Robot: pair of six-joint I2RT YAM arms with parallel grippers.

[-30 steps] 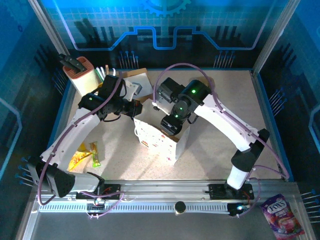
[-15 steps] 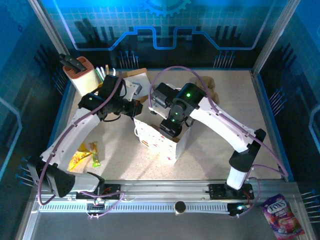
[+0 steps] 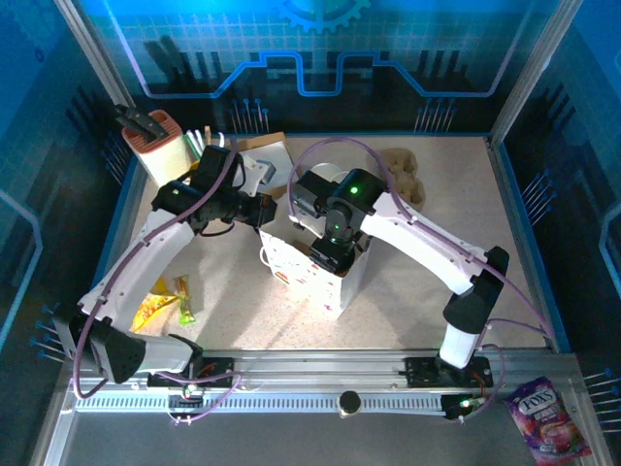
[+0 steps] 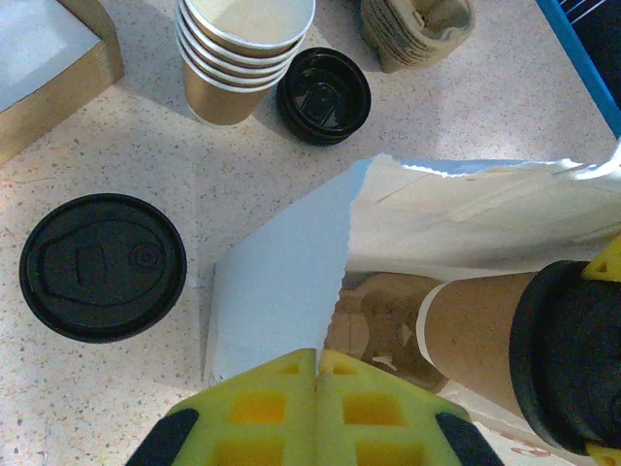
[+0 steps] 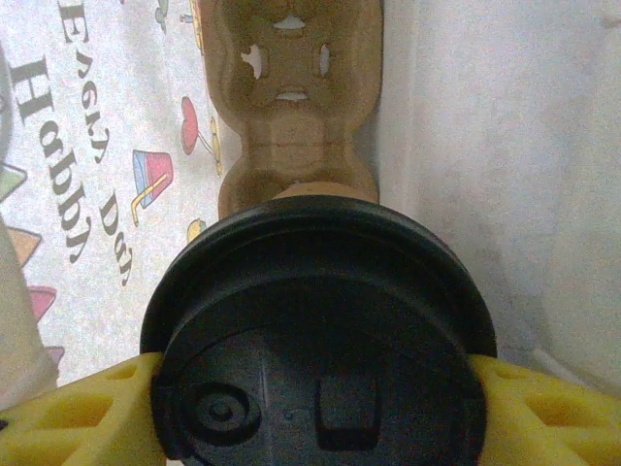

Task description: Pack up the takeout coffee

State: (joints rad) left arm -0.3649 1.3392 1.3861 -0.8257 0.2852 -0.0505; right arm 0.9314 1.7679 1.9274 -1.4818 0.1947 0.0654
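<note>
While the right gripper [image 5: 315, 408] clasps a takeout coffee [image 5: 315, 340] by its round black plastic lid, yellow ribbed fingers spread wide at three and nine o'clock of it, the tan paper cup hangs inside the white paper bag [image 4: 281, 282], directly over a beige moulded-pulp carrier [image 5: 291, 107] on the bag's floor. Sideways lettering on the bag's wall seems to read "Happy"; a second word is not legible, beside small coloured hearts and cups. The left gripper [image 4: 317, 388] is pressed shut on the bag's serrated rim. At eleven o'clock from the bag stands a nest of open paper cups [image 4: 238, 58] with a loose black lid [image 4: 323, 95] just beside it; another embossed black lid [image 4: 102, 267] sits at nine o'clock. A purple pouch [image 3: 545, 416] marked "FOX'S" lies at five o'clock in the top view.
</note>
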